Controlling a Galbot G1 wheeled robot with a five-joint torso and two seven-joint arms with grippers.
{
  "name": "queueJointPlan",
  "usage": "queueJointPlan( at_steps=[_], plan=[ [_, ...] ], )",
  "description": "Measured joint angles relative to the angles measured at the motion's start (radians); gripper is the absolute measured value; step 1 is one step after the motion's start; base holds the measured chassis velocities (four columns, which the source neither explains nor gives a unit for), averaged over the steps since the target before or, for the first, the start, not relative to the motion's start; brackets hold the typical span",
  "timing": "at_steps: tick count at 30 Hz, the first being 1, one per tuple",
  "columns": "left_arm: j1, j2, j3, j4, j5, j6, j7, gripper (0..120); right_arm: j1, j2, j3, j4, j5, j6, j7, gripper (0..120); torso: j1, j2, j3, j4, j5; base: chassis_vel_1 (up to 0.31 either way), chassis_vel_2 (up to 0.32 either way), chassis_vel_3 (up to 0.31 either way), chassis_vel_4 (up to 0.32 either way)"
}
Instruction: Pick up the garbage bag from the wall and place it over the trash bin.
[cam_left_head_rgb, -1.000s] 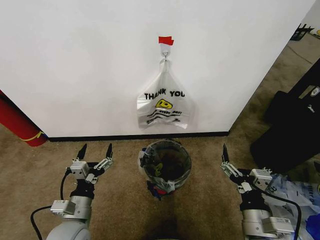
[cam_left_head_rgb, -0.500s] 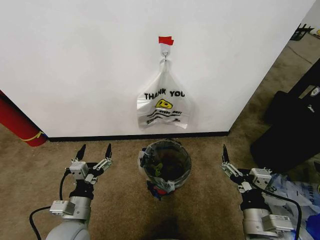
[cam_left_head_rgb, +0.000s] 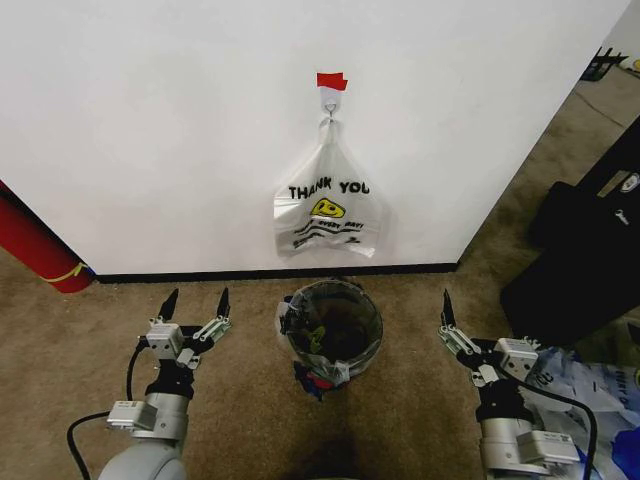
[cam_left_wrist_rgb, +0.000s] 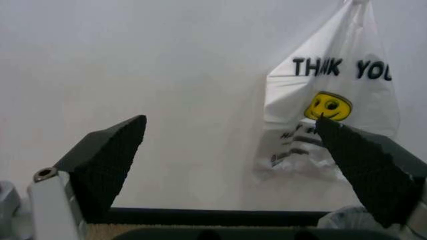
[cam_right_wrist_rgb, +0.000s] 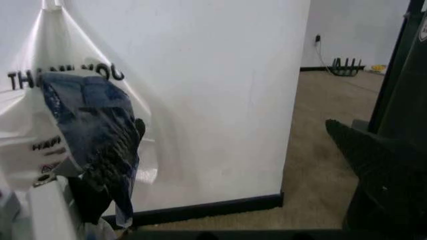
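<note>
The trash bin (cam_left_head_rgb: 372, 345), small, round, black mesh, stands on the carpet at the foot of the wall (cam_left_head_rgb: 150, 130). Thin see-through plastic with blue patches lies around the bin's rim and inside it. Above it a white "THANK YOU" bag (cam_left_head_rgb: 328, 205), the garbage bag, hangs from a small hook (cam_left_head_rgb: 330, 100) under a red tape strip (cam_left_head_rgb: 331, 81). My left gripper (cam_left_head_rgb: 197, 300) is open, left of the bin. My right gripper (cam_left_head_rgb: 452, 320) is open, right of the bin. In the right wrist view blue-patched plastic (cam_right_wrist_rgb: 90, 120) overlaps one finger; I cannot tell whether it clings.
A large red cylinder (cam_left_head_rgb: 35, 250) leans at the far left by the black baseboard (cam_left_head_rgb: 200, 274). A big black object (cam_left_head_rgb: 590, 250) stands at the right, with a heap of white-and-blue plastic bags (cam_left_head_rgb: 595, 390) beside my right arm. Open carpet lies around the bin.
Both grippers have drifted slightly toward the bin. The bags and the bin have not moved.
</note>
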Motion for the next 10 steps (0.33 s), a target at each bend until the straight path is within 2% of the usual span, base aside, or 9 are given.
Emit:
queueJointPlan(
  at_steps=[10],
  plan=[
    [-0.011,0.017,0.035,0.006,0.006,0.004,-0.003,100,0.003,0.012,-0.001,-0.003,-0.024,0.006,0.002,100,0.0,0.0,0.0,0.0,-0.0002,0.0,0.0,0.0,0.0]
  ],
)
